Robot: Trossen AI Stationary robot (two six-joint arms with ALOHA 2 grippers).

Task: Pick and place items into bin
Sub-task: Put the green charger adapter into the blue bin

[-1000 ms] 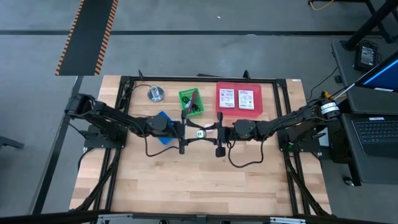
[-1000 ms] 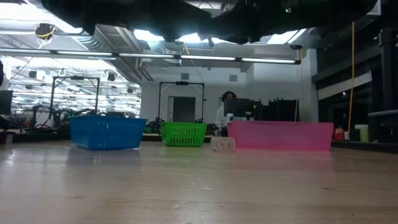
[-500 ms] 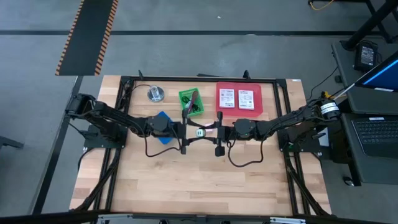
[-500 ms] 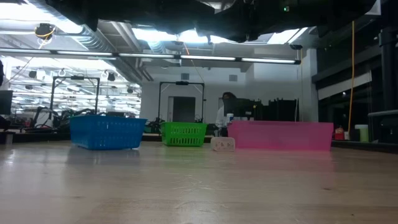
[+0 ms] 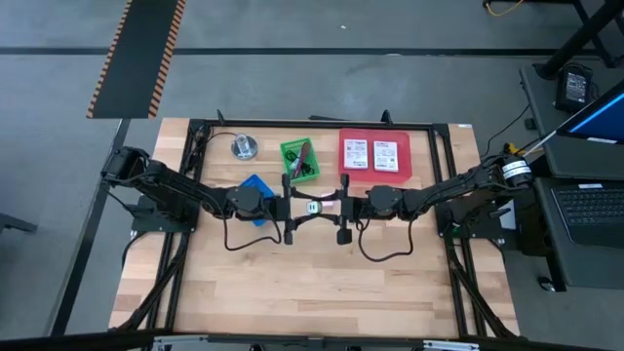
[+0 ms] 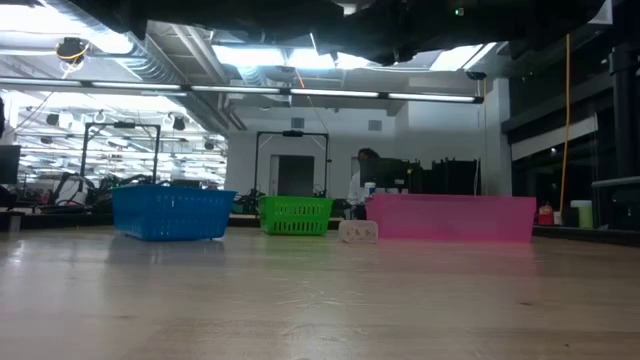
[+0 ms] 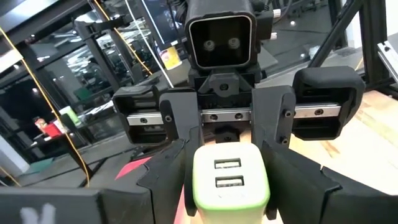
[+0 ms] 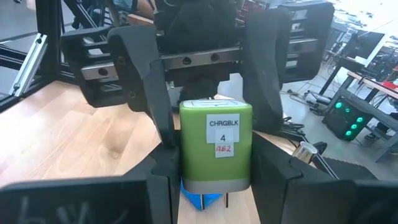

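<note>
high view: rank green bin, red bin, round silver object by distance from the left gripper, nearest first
1. green bin: just behind the left gripper, toward the table's far edge.
2. red bin: far edge, over on the right arm's side.
3. round silver object: far-left corner area; close to the red bin's distance, hard to separate.

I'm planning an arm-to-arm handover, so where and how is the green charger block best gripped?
Take the green charger block across its two flat, parallel side walls, about halfway along, coming in level from one end. Those walls look broad and bare, while the USB-port face and the labelled face point towards the wrists. The block sits in the air between the left gripper and the right gripper.
</note>
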